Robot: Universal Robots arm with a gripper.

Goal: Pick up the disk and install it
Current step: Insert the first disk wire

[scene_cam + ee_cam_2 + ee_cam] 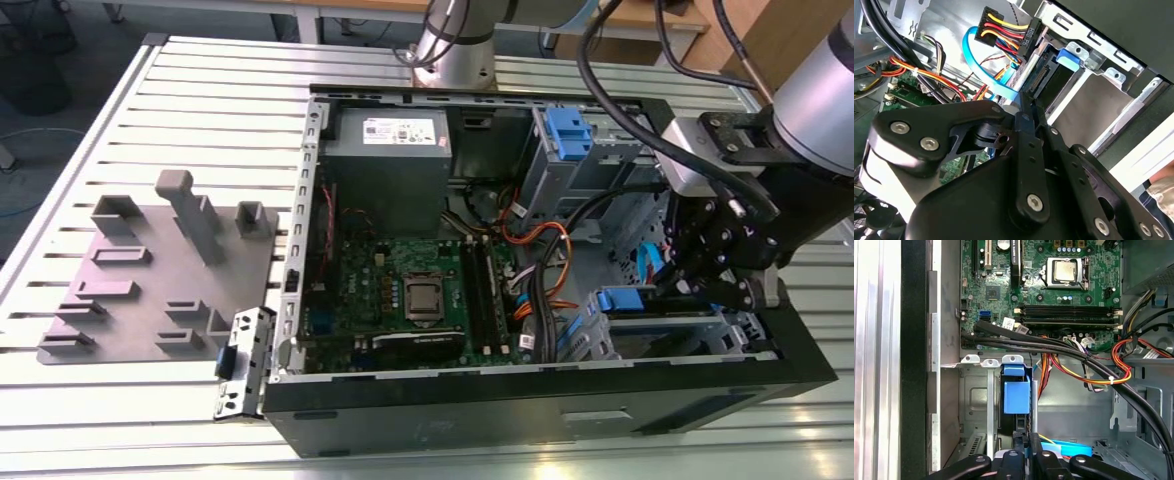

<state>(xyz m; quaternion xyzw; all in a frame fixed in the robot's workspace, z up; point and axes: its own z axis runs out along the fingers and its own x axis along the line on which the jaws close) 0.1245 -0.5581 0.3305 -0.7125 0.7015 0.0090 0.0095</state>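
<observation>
Exterior view: my gripper (pixel 727 290) hung over the drive cage (pixel 667 335) at the case's four o'clock corner. Second wrist view: the disk (pixel 1046 75) sat edge-on in its bay, clasped between my fingers. First wrist view: its blue latch (pixel 1016 392) showed; I judged seating underway, needing a straight push.

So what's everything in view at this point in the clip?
slatted table: one, silver, under everything
computer case: one, black, open, on the table
fixture plate: one, grey, on the table at the exterior view's left of the case
power supply: one, grey, far corner of the case
motherboard: one, green, case floor
cables: a bundle, black, red, yellow and orange, across the case
latch: one, blue, on the far drive cage
disk: one, silver-grey with blue rails, in the near drive cage
arm: one, grey, exterior view's right
end effector: one, black, inside the case by the disk
</observation>
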